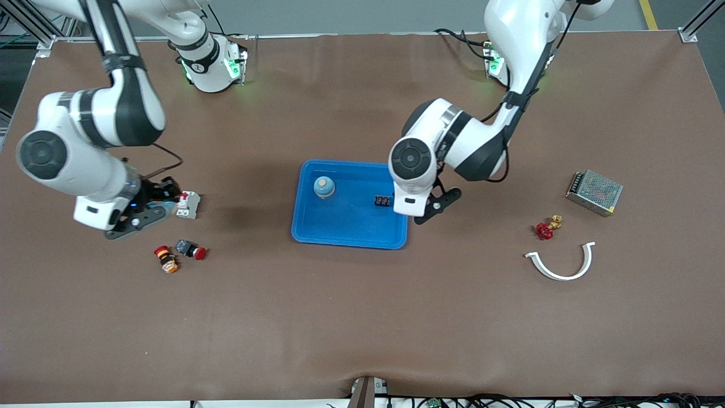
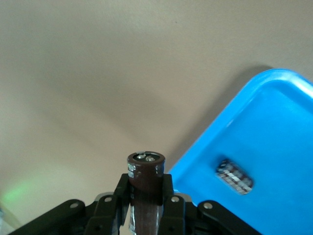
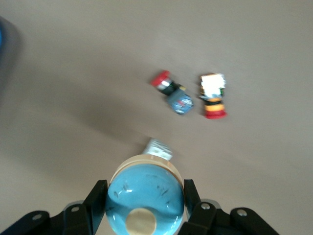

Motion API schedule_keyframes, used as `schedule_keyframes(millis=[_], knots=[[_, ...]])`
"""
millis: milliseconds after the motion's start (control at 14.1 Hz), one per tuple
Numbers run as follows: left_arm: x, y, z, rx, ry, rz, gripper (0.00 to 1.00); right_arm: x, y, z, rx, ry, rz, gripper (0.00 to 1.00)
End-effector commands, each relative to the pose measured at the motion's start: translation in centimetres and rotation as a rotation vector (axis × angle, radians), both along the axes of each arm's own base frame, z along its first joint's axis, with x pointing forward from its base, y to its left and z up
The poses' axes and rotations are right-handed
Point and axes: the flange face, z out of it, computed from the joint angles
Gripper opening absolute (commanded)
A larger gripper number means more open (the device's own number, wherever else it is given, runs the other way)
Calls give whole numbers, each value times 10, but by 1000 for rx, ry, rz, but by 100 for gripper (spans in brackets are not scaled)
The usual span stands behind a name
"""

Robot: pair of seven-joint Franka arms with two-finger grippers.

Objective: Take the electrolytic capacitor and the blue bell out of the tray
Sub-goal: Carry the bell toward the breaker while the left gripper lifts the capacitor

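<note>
Curved white strip [image 1: 561,266]: I see it lying flat on the table [image 1: 362,317] toward the left arm's end, the thing closest to the camera-side edge.
Push buttons: an orange-and-red one [image 1: 166,259] and a black one with a red cap [image 1: 191,249] lie just beside each other toward the right arm's end.
Red valve [image 1: 545,229]: it sits a little farther from the camera than the white strip, with a brass fitting on it.
Blue tray [image 1: 340,235]: it is near the table's middle. Inside I see a second blue bell [image 1: 324,187] and a small black part [image 1: 383,200], well apart.
Left gripper [image 1: 433,207]: it hangs over the tray's edge at the left arm's end. Its fingers are clamped on the capacitor [image 2: 145,171], a dark brown cylinder with its terminal end up.
Right gripper [image 1: 144,212]: it is over the table toward the right arm's end, just beside a white-and-red switch block [image 1: 188,204]. Its fingers are pinched on the bell [image 3: 145,196], a blue dome with a tan button.
Metal mesh box [image 1: 595,192]: it rests toward the left arm's end, farther from the camera than the valve.
</note>
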Motion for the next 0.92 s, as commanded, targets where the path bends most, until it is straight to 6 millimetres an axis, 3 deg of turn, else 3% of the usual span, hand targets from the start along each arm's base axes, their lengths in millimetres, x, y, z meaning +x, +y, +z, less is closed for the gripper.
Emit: schedule_keyframes(millis=[0, 355, 639, 852], knots=[[-21, 41, 19, -67, -35, -118, 0, -21, -51, -29, 15, -25, 84, 33], [-2, 97, 12, -133, -9, -313, 0, -55, -85, -85, 32, 18, 101, 33], [-24, 137, 12, -184, -87, -418, 0, -66, -131, -124, 46, 21, 145, 33], [-33, 157, 3, -199, -92, -485, 0, -75, -133, -151, 39, -5, 150, 33]])
